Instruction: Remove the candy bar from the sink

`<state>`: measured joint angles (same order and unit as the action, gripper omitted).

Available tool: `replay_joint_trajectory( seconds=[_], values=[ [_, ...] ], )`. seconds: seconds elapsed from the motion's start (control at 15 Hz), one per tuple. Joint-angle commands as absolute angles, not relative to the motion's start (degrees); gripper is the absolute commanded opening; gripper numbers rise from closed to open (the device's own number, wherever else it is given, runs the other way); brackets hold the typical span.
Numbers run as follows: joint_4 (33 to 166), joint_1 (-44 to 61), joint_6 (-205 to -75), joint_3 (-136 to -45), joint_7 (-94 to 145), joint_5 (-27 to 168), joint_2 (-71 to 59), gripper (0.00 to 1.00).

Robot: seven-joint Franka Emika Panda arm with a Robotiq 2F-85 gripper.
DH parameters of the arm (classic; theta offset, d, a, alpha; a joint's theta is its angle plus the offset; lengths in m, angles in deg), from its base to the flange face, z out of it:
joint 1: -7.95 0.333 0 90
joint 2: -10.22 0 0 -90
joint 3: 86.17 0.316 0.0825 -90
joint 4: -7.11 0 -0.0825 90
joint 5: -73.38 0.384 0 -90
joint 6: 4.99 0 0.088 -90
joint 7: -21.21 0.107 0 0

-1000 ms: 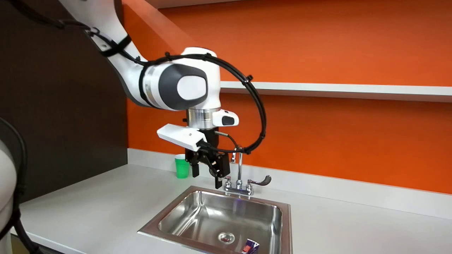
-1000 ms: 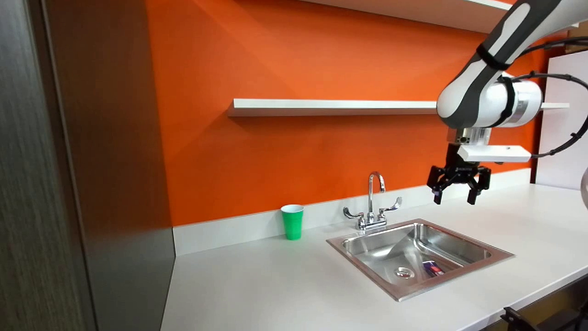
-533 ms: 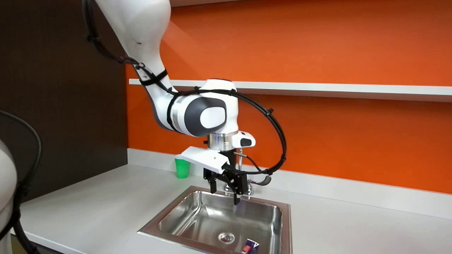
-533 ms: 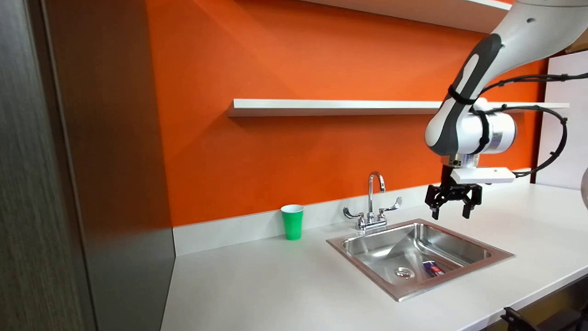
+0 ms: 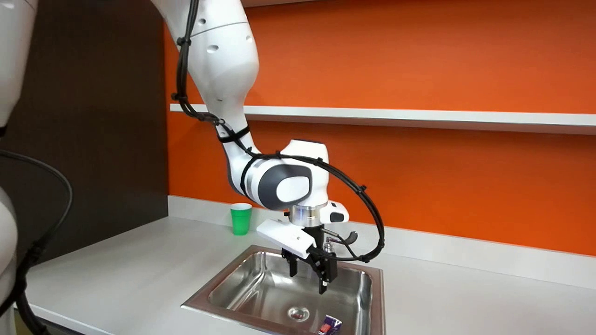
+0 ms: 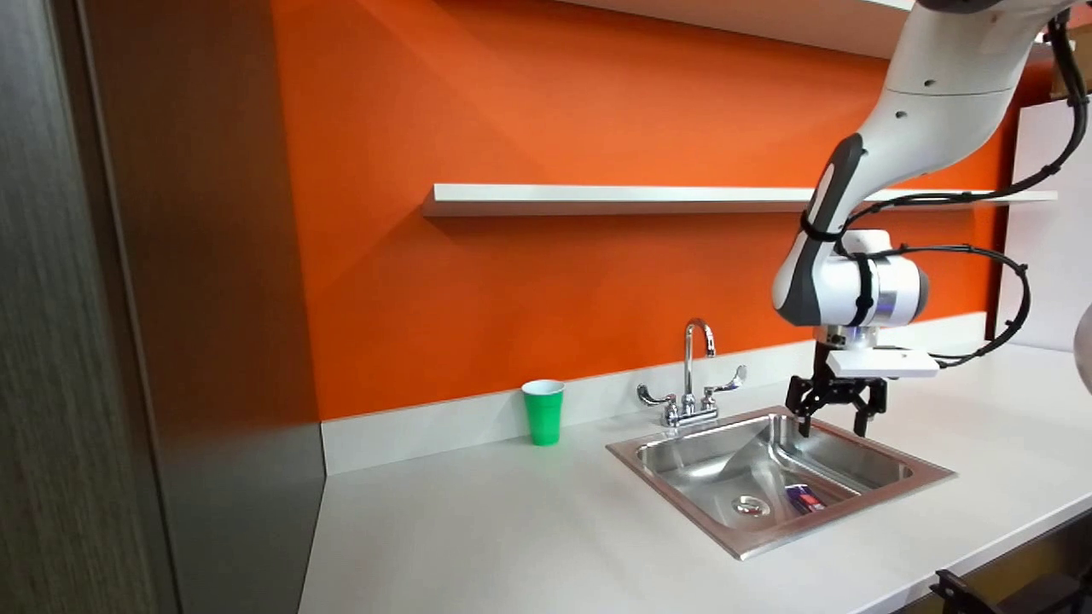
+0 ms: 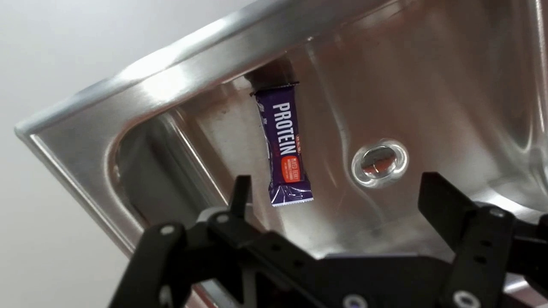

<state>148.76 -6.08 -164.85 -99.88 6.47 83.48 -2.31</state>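
Observation:
The candy bar (image 7: 282, 141) is a dark purple wrapper with an orange-red patch and the word PROTEIN. It lies flat on the floor of the steel sink (image 7: 85, 124), near one wall and beside the round drain (image 7: 379, 162). It also shows in both exterior views (image 5: 329, 324) (image 6: 804, 498). My gripper (image 7: 336, 184) is open and empty, its fingers wide apart. In the exterior views (image 5: 307, 283) (image 6: 832, 433) it points down over the faucet-side part of the sink (image 5: 220, 280), above and apart from the bar. In the wrist view the bar's lower end is near the left finger.
The chrome two-handle faucet (image 6: 689, 375) stands at the sink's back rim, close behind the gripper in an exterior view. A green cup (image 6: 544, 414) stands on the counter by the back wall. A white shelf (image 6: 623, 196) runs above. A dark panel (image 5: 93, 139) bounds one side.
The arm has moved down and over the sink, lowering the gripper from above the faucet area to just over the basin. The gripper stays open. The candy bar has not moved.

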Motion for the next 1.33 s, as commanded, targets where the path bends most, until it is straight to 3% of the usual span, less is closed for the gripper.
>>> replay_joint_trajectory(
  seconds=[0.0,1.27],
  values=[
    [144.35,-10.06,-166.13,-96.46,4.12,85.85,-8.15,1.00],
    [133.50,-14.90,-166.59,-93.34,7.50,82.66,-22.75,1.00]
  ],
)
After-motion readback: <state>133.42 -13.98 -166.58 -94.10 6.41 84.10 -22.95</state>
